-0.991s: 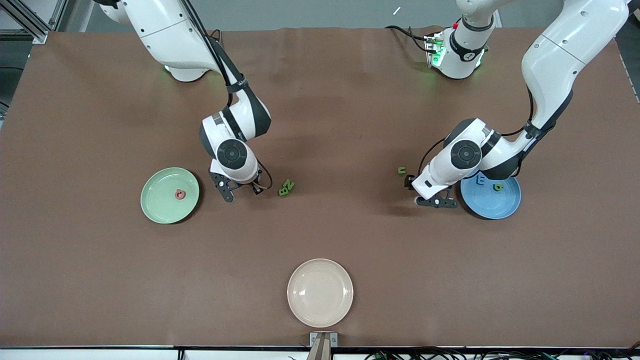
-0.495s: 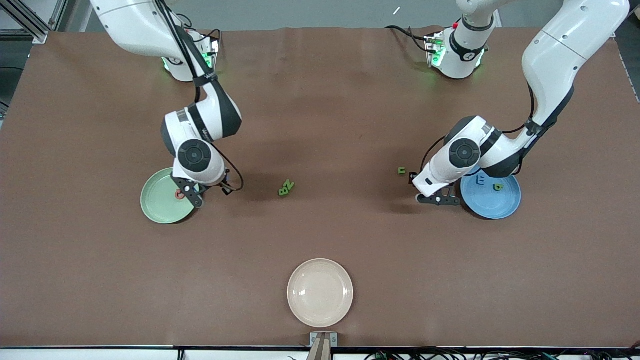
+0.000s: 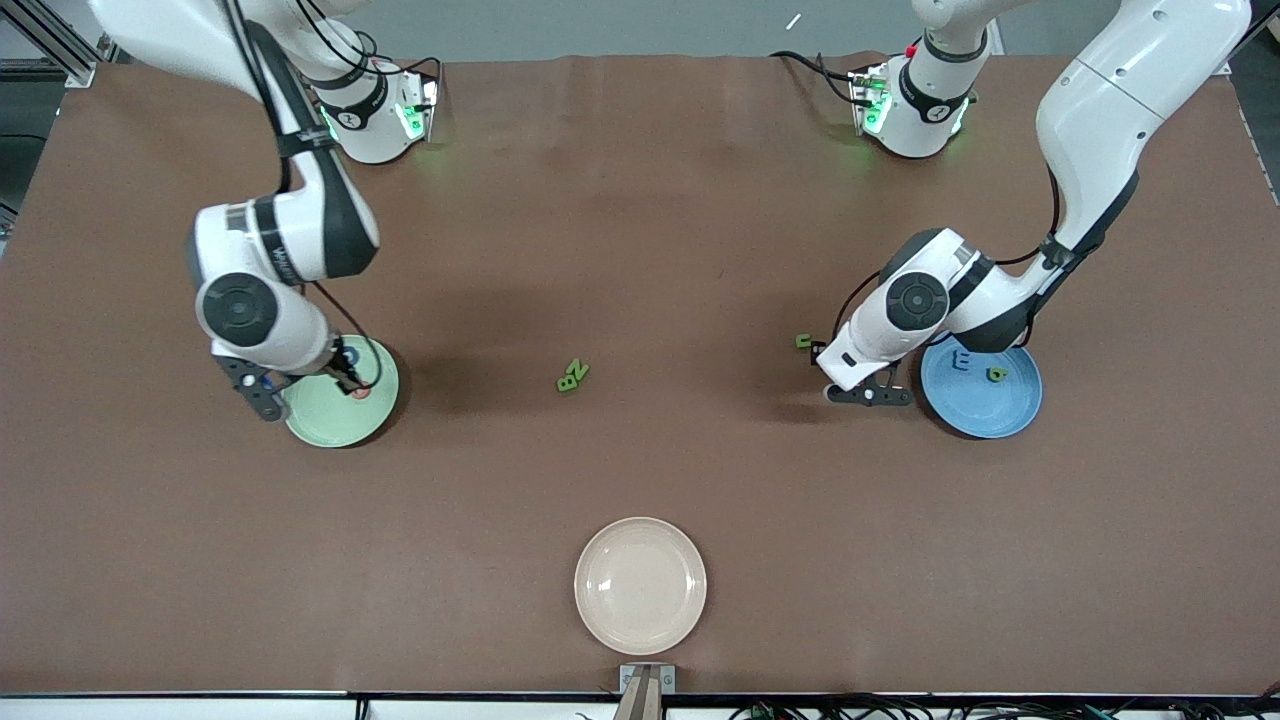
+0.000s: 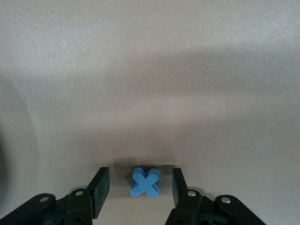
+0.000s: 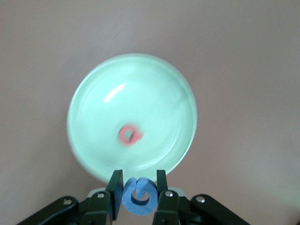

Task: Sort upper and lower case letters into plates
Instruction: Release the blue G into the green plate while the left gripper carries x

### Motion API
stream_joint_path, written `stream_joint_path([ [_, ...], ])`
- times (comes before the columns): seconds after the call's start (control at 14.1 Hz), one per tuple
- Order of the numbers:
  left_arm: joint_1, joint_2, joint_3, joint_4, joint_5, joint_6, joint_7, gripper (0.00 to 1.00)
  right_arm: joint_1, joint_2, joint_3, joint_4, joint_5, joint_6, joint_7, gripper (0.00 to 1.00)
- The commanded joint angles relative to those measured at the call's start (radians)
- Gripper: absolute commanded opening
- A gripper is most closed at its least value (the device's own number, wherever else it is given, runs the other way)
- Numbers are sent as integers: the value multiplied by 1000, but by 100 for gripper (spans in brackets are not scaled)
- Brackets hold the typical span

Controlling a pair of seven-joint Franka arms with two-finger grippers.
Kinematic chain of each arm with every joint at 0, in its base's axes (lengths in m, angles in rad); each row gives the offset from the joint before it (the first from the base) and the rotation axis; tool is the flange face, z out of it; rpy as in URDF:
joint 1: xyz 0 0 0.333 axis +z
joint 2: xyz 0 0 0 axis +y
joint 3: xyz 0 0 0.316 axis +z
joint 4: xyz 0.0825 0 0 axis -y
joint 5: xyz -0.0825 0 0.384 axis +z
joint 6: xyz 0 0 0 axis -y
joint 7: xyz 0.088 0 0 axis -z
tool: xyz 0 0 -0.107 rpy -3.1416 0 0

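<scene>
Mostly hidden: right gripper (image 5: 139,187) clamps a blue letter (image 5: 138,195) over the mint plate (image 3: 345,425).
Left gripper (image 4: 140,187), jaws apart, straddles a blue X (image 4: 146,182); frame bottom crops it.

The brown table (image 3: 640,250) is seen whole from a high camera facing the arm bases at twelve o'clock. A close downward look is given by the right wrist camera onto the round pale mint green plate (image 5: 131,117), also seen in the front view (image 3: 345,415). Tabletop with a blue X is viewed closely by the left wrist camera.
</scene>
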Motion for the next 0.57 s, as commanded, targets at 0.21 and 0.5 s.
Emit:
stream_joint_path([
  [0.21, -2, -25, -4, -16, 23, -13, -33, 46, -308, -12, 25, -104, 41, 164, -286, 0],
  [0.5, -4, -24, -4, -16, 23, -13, -39, 38, -246, 5, 27, -112, 123, 169, -241, 0],
])
